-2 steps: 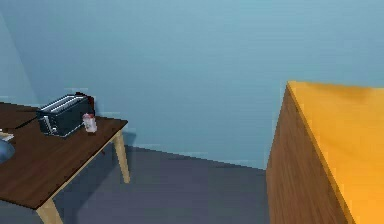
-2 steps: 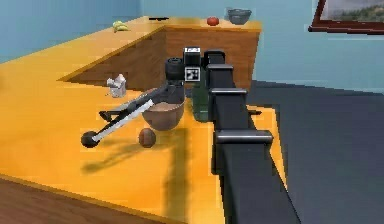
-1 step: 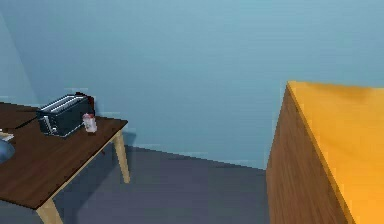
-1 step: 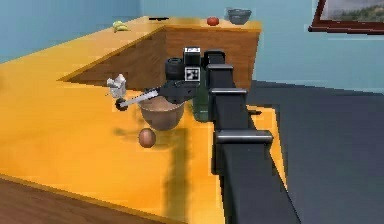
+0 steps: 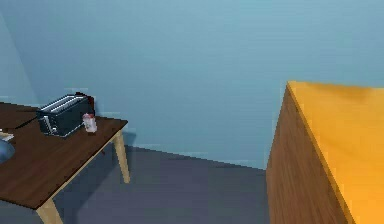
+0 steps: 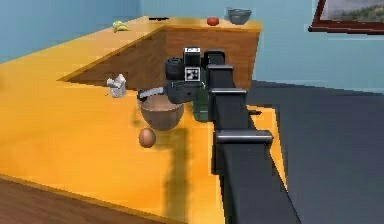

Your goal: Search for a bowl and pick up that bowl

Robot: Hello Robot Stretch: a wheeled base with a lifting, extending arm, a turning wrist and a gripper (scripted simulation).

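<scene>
Well, the search looks done: your claw [image 6: 166, 94] is at a brownish bowl [image 6: 160, 115], with the orange tabletop [image 6: 60, 110] behind it and a small brown egg-shaped thing [image 6: 147, 137] just beside. You cannot tell whether the fingers are apart or together, nor whether the bowl is held or resting. A second, greyish bowl [image 6: 238, 15] sits well apart at the far corner. Left, by my reading — confirm the grasp and lift clear.

Forward view faces ahead and slightly down toward a blue wall [image 5: 190, 70], counter [image 5: 340, 130] at its right edge; arm side view looks closely along the arm [image 6: 240, 150] at that counter [image 6: 60, 130] around the gripper [image 6: 165, 95].
</scene>
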